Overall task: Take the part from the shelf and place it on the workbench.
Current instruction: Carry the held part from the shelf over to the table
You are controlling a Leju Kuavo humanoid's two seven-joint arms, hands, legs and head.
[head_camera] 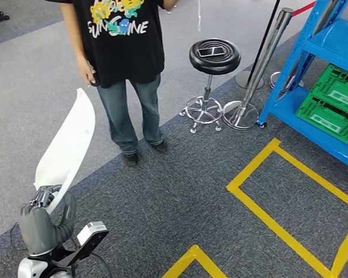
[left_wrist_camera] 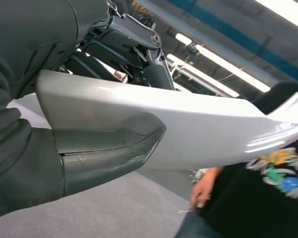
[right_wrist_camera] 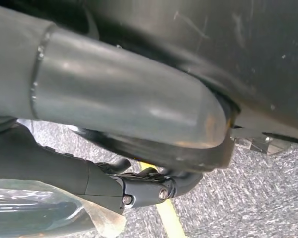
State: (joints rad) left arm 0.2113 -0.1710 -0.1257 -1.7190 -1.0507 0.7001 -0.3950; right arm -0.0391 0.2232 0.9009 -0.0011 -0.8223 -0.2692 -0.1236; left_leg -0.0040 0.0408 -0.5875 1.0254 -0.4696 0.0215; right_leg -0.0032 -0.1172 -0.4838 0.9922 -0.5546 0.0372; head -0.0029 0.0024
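Left hand (head_camera: pixel 44 217) grips white part (head_camera: pixel 69 142) upright

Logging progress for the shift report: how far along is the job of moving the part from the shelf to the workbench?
Done: the white part is off the blue shelf. In hand: the left hand grips its lower end and holds it upright above the carpet, with a person standing just beyond it. Left: placing it on the workbench. The right hand hangs over the carpet, holding nothing.
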